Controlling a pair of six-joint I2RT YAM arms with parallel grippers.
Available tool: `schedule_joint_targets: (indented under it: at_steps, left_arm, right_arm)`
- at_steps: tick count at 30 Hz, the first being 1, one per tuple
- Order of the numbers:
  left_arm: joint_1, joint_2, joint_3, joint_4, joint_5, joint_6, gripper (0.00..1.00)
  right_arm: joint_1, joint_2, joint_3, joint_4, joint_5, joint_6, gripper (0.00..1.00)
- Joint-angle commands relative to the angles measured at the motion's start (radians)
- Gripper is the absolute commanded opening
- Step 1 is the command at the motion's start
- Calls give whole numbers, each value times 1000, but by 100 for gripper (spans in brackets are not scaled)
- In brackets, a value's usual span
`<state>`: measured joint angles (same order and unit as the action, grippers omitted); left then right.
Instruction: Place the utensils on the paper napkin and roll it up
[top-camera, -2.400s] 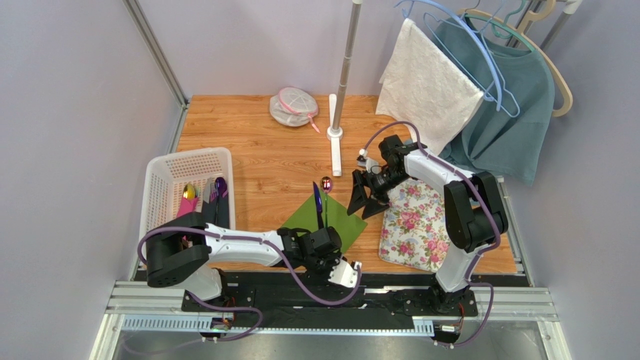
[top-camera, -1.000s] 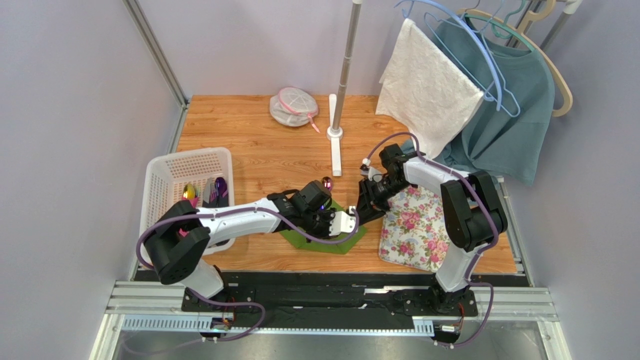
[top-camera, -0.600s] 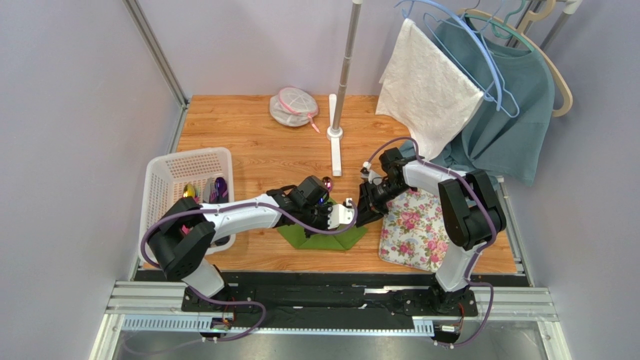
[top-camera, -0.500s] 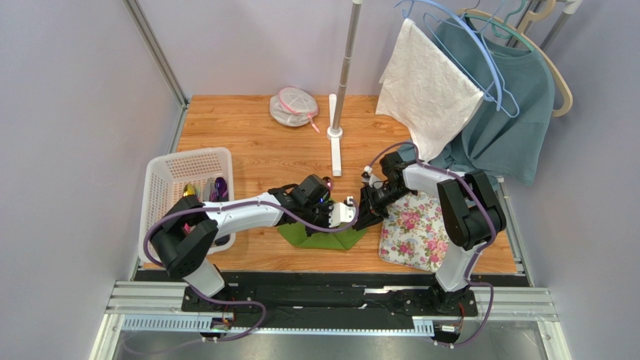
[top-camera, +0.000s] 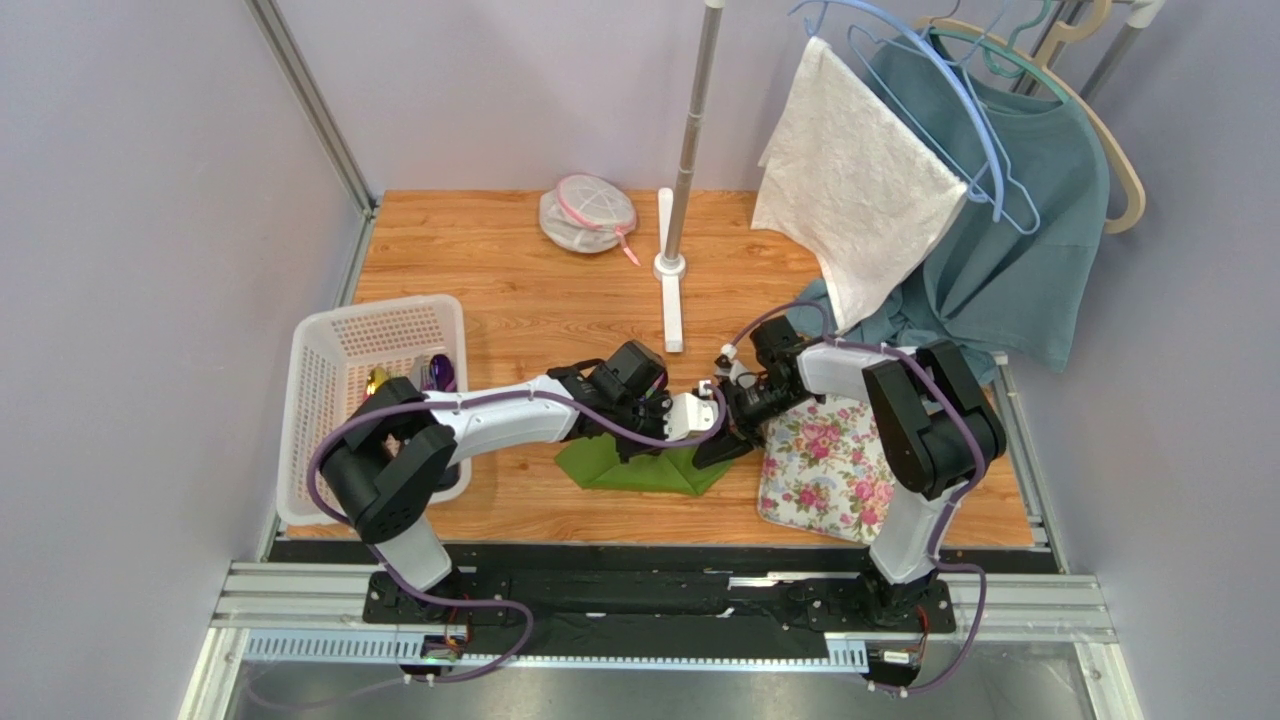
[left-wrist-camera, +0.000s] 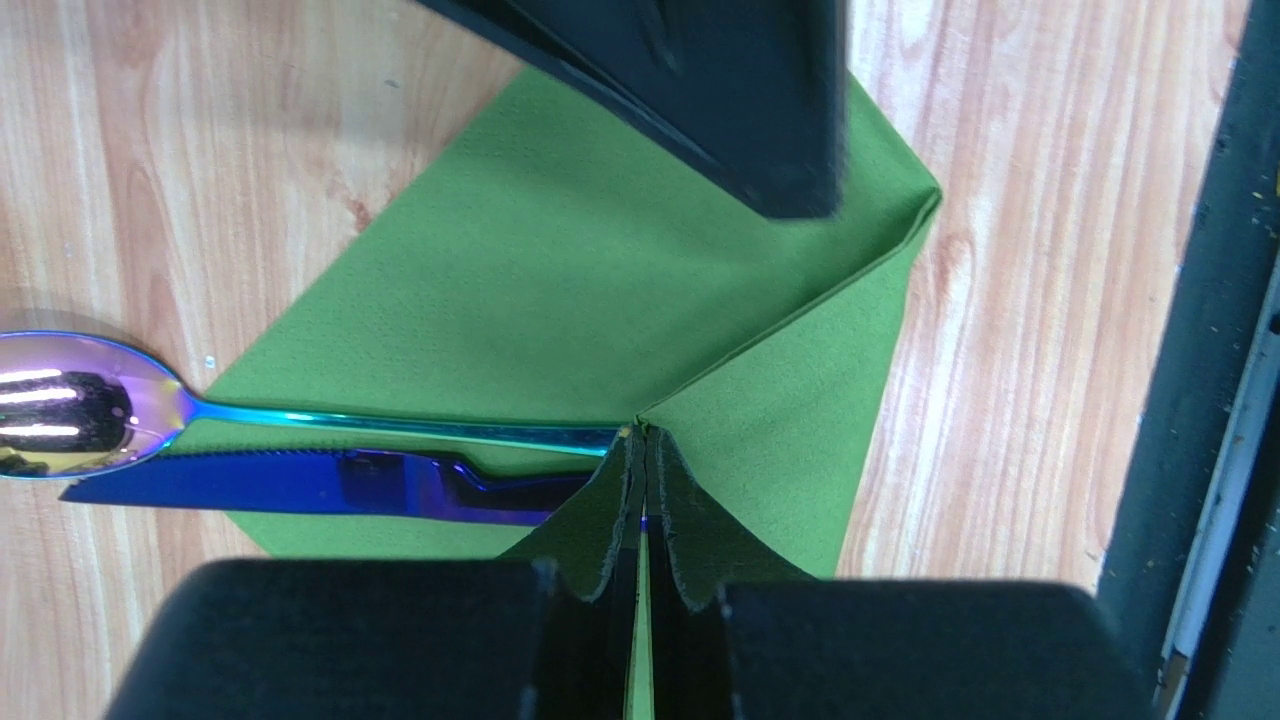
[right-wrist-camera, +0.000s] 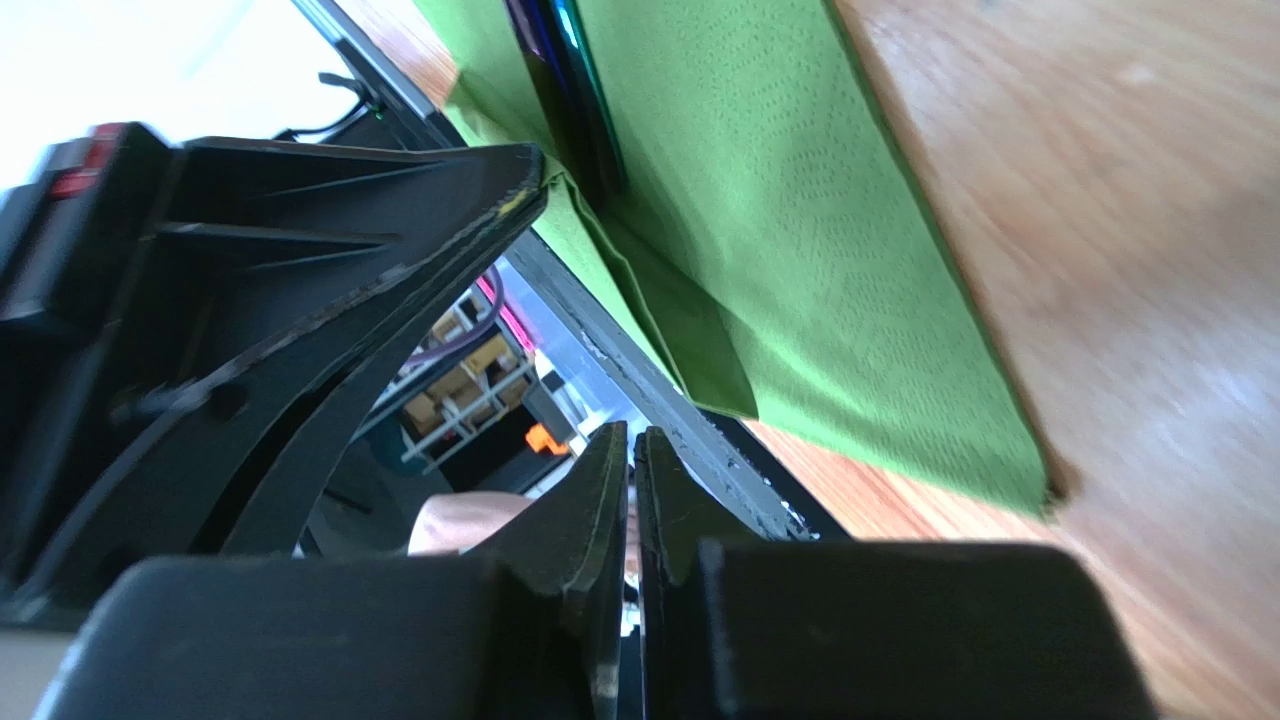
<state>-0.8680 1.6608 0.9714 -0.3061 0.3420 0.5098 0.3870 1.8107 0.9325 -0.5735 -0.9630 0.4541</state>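
A wooden counter (top-camera: 496, 270) seen from above, with 2 robot arms meeting over a thin green square paper napkin (left-wrist-camera: 601, 270) near its front middle. The left end effector (left-wrist-camera: 643, 462) is closed, pinching a corner of the napkin and lifting it into a small peak. 2 utensils lie side by side on the napkin: an iridescent metal spoon (left-wrist-camera: 90, 420) and a blue serrated metal knife (left-wrist-camera: 301, 483). Their handle ends disappear under the raised green fold and their heads stick out onto the wood. The right end effector (right-wrist-camera: 630, 450) hangs just beside the fold with its fingers pressed together, and nothing shows between them. About 2 seconds earlier the napkin lay flat as a diamond and the right fingers were spread wide. The fold over the utensils looks begun, but the rolling is not yet done.
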Motion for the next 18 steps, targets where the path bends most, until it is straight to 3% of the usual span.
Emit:
schedule_joint_targets:
  at_steps: [1,9,18]
  left_arm:
    - [4,13,49,12,-18,-22,4]
    - [4,36,75,-11,-40,-31,5]
    - [6,43,90,-45,-52,-37,8]
  right_arm:
    - [33,36,26,46,-43,32,7]
    - [62,78,51,53,-16,57,0]
    - [102,73,48,96,73,90,0]
